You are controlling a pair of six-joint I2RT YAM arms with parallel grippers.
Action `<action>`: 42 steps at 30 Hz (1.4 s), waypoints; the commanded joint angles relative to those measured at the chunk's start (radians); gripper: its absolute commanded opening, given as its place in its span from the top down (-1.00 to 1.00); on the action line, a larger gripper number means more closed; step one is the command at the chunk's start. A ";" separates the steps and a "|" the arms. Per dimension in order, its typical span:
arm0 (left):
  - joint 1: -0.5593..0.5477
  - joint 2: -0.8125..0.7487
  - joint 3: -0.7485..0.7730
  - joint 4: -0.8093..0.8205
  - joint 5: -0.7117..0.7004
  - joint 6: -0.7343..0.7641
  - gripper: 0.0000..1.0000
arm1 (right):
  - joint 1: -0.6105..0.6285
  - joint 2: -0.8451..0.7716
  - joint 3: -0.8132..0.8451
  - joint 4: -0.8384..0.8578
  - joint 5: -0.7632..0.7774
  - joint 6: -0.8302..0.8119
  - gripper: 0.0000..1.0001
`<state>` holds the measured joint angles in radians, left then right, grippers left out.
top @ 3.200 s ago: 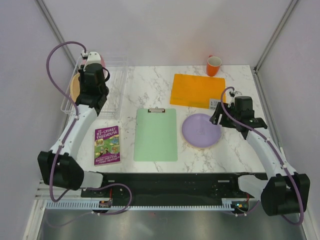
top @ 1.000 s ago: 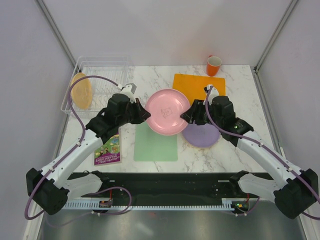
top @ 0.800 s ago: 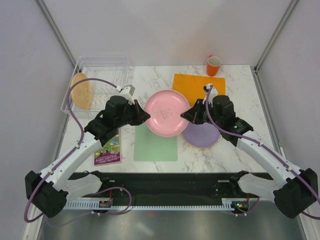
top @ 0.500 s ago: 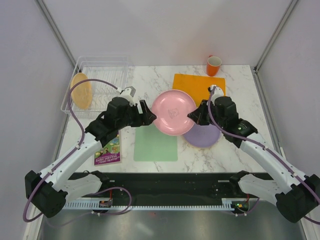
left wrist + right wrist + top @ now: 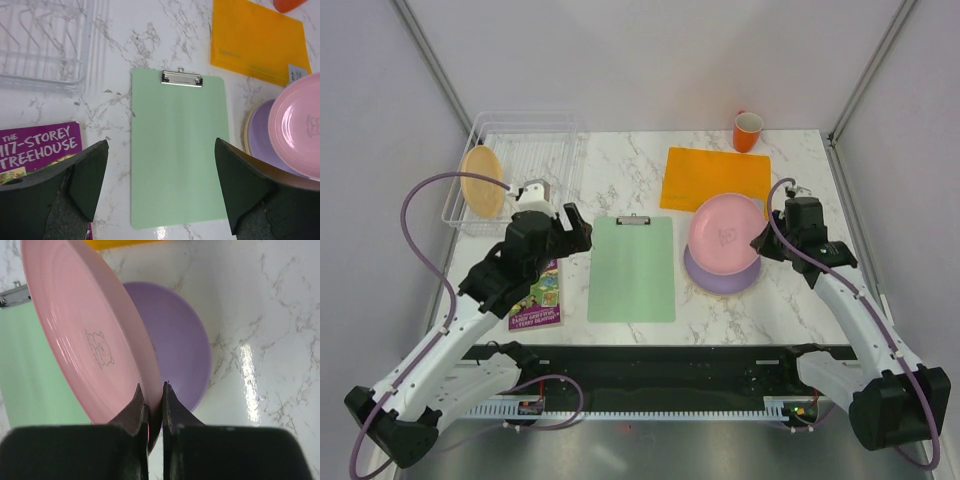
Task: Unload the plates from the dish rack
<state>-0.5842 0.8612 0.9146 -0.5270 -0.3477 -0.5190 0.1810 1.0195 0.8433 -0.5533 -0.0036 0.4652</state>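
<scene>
**Desk:** What's the surface like?

**Me:** I see a glossy white marble-look table (image 5: pixel 620 170), boxed in by plain pale walls (image 5: pixel 660 60) with metal posts (image 5: pixel 865 75) at the far corners.

**Desk:** And the plates?

**Me:** My right gripper (image 5: pixel 152 390) is clamped on the rim of the pink plate (image 5: pixel 725 233), which is tilted over the purple plate (image 5: pixel 718 282) lying flat at three o'clock. One yellow plate (image 5: pixel 483 180) stands on edge in the dish rack (image 5: pixel 520 128) at ten o'clock.

**Desk:** The other arm?

**Me:** My left gripper (image 5: pixel 578 228) is spread wide and holds nothing. It hangs near the green clipboard (image 5: pixel 632 270), on its nine o'clock side, with the book (image 5: pixel 537 292) nearer me. An orange folder (image 5: pixel 715 180) and mug (image 5: pixel 748 130) sit at one o'clock.
</scene>
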 commanded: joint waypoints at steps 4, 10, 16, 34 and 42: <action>0.000 -0.088 -0.016 -0.004 -0.186 0.125 -0.86 | -0.081 0.039 -0.067 0.033 -0.218 -0.010 0.98; -0.002 -0.123 -0.026 -0.007 -0.231 0.157 -0.86 | -0.124 0.057 -0.107 0.059 -0.260 0.000 0.89; 0.000 -0.123 -0.023 -0.008 -0.235 0.160 -0.86 | -0.156 0.085 -0.148 0.090 -0.314 -0.003 0.71; 0.001 -0.059 0.015 0.010 -0.392 0.257 -0.99 | -0.170 0.064 -0.075 0.012 -0.176 -0.079 -0.74; 0.162 0.091 0.098 0.140 -0.427 0.474 -1.00 | -0.170 -0.030 0.025 -0.088 0.019 -0.128 -0.80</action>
<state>-0.5350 0.8898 0.9325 -0.5137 -0.7471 -0.2134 0.0147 1.0595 0.8017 -0.6006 -0.1024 0.3748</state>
